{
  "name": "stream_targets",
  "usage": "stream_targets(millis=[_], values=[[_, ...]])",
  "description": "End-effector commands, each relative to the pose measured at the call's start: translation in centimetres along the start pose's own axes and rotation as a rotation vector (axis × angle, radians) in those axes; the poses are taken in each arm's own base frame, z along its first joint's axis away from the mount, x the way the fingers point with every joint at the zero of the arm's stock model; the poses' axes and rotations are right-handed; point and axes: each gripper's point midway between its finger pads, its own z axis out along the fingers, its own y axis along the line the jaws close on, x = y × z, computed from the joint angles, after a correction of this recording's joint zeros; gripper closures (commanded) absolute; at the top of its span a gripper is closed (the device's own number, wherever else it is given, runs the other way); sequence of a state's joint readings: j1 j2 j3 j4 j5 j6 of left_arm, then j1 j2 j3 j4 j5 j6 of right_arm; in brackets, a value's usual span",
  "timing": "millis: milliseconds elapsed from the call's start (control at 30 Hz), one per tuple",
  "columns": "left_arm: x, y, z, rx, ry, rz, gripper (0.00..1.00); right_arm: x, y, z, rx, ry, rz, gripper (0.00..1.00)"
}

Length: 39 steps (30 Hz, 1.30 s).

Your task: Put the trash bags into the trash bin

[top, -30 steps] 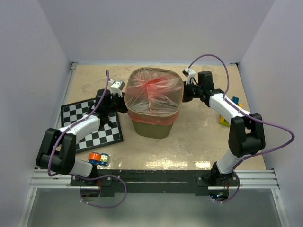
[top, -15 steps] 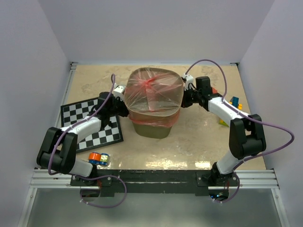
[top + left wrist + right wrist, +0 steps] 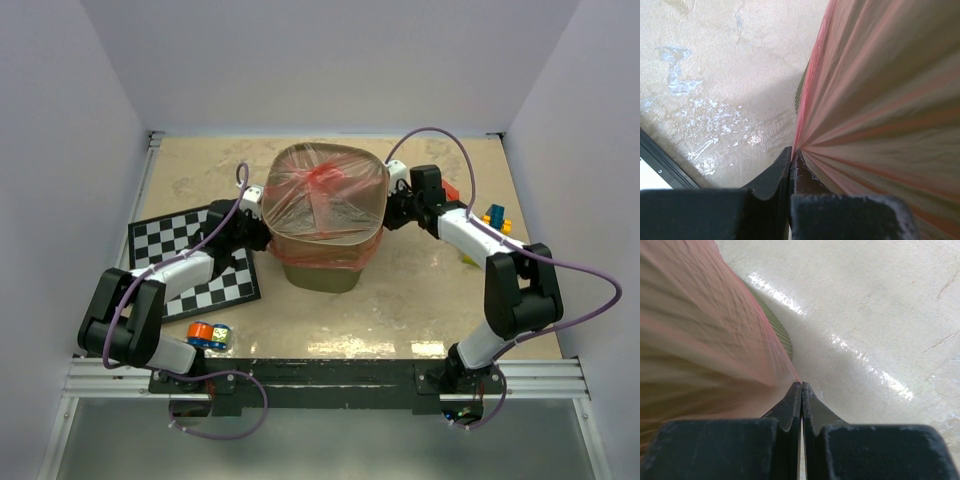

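Left arm [image 3: 185,268], right arm [image 3: 470,232]: white link shells, black joint housings, black bases. Purple cable [image 3: 590,270] looped along each arm. Left gripper [image 3: 792,151], right gripper [image 3: 801,385]: matte black fingers [image 3: 787,410], blocky at the root, tapering to thin tips.

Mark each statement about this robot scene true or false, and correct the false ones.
1. The bag covers the bin's mouth. True.
2. Both pairs of jaws stand open. False: each pair is shut on the bag's film.
3. A chessboard lies left of the bin. True.
4. The bin lies tipped over. False: it stands upright.
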<state>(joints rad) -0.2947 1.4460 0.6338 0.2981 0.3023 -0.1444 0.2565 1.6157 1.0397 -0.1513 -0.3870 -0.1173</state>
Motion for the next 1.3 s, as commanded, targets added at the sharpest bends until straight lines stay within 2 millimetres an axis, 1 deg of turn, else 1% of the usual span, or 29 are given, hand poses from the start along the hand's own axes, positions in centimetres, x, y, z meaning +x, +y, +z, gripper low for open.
stream_targets(millis=[0, 33, 100, 167, 233, 300, 333, 367, 467, 600, 633, 700, 767, 833, 867, 900, 933, 967, 1000, 1033, 1067, 1100, 1133, 1167, 1200, 1267], values=[[0.6, 2.5, -0.2, -0.108, 0.036, 0.014, 1.0, 1.0, -3.4, -1.3, 0.167, 0.047, -0.049, 1.0], [0.4, 2.7, -0.4, -0.117, 0.036, 0.013, 1.0, 0.7, -3.5, -1.5, 0.174, 0.044, -0.059, 1.0], [0.2, 3.0, -0.8, -0.12, 0.034, 0.009, 1.0, 0.9, -3.8, -2.3, 0.186, 0.055, -0.082, 1.0], [0.3, 3.7, -1.2, -0.138, 0.046, 0.011, 1.0, 2.4, -4.0, -2.6, 0.183, 0.108, -0.122, 1.0], [1.5, 4.4, -1.2, -0.152, 0.093, 0.003, 1.0, 3.7, -4.7, -2.8, 0.205, 0.146, -0.15, 1.0], [3.3, 4.9, -1.1, -0.166, 0.184, -0.004, 1.0, 4.8, -5.4, -2.8, 0.235, 0.175, -0.172, 1.0], [3.7, 5.3, -1.0, -0.184, 0.203, -0.007, 1.0, 4.9, -5.7, -2.8, 0.25, 0.172, -0.185, 1.0], [3.6, 5.6, -1.0, -0.199, 0.195, -0.005, 1.0, 5.0, -6.0, -2.8, 0.26, 0.166, -0.192, 1.0], [2.9, 5.7, -1.2, -0.202, 0.147, 0.033, 1.0, 5.3, -6.4, -2.8, 0.277, 0.169, -0.221, 1.0], [3.7, 6.1, -1.0, -0.209, 0.178, 0.032, 1.0, 6.1, -6.6, -2.7, 0.288, 0.181, -0.238, 1.0], [3.5, 6.1, -0.9, -0.209, 0.169, 0.033, 1.0, 6.1, -6.8, -2.8, 0.293, 0.181, -0.238, 1.0], [2.5, 5.7, -1.1, -0.194, 0.136, 0.026, 1.0, 5.3, -6.7, -3.0, 0.291, 0.172, -0.246, 1.0], [0.1, 4.9, -1.4, -0.161, 0.059, 0.032, 1.0, 3.8, -6.7, -3.7, 0.293, 0.156, -0.243, 0.99], [-3.2, 3.6, -2.3, -0.116, -0.038, 0.043, 0.86, 1.8, -7.0, -5.0, 0.31, 0.129, -0.211, 0.87], [-4.6, 3.2, -2.9, -0.102, -0.073, 0.044, 0.78, 0.3, -7.3, -6.0, 0.32, 0.107, -0.194, 0.78], [-6.1, 2.8, -3.5, -0.099, -0.106, 0.041, 0.73, -1.0, -7.5, -7.0, 0.33, 0.087, -0.174, 0.7], [-7.2, 2.7, -4.2, -0.105, -0.122, 0.035, 0.68, -2.7, -7.6, -8.3, 0.337, 0.062, -0.167, 0.65], [-7.9, 2.8, -4.8, -0.118, -0.12, 0.022, 0.64, -4.8, -7.1, -9.7, 0.319, 0.019, -0.175, 0.62], [-8.9, 2.8, -5.6, -0.132, -0.135, 0.019, 0.59, -5.9, -6.6, -11.0, 0.305, 0.001, -0.204, 0.6], [-9.4, 2.9, -6.5, -0.146, -0.142, 0.015, 0.55, -7.3, -5.8, -12.5, 0.292, -0.036, -0.252, 0.58], [-10.1, 2.8, -7.4, -0.146, -0.168, 0.034, 0.52, -8.2, -4.6, -13.9, 0.264, -0.072, -0.323, 0.56], [-9.5, 2.8, -8.3, -0.155, -0.147, 0.043, 0.5, -8.5, -3.5, -15.2, 0.238, -0.093, -0.426, 0.55], [-9.6, 2.9, -9.4, -0.173, -0.158, 0.089, 0.5, -9.0, -2.1, -17.3, 0.228, -0.144, -0.527, 0.54], [-9.6, 3.1, -10.3, -0.198, -0.167, 0.12, 0.49, -9.1, -1.3, -18.8, 0.239, -0.176, -0.643, 0.53], [-9.2, 3.4, -11.0, -0.224, -0.163, 0.172, 0.48, -8.6, -0.7, -19.6, 0.242, -0.193, -0.731, 0.52], [-8.6, 3.5, -12.5, -0.245, -0.154, 0.285, 0.47, -6.6, 1.6, -20.7, 0.18, -0.203, -0.903, 0.49]])
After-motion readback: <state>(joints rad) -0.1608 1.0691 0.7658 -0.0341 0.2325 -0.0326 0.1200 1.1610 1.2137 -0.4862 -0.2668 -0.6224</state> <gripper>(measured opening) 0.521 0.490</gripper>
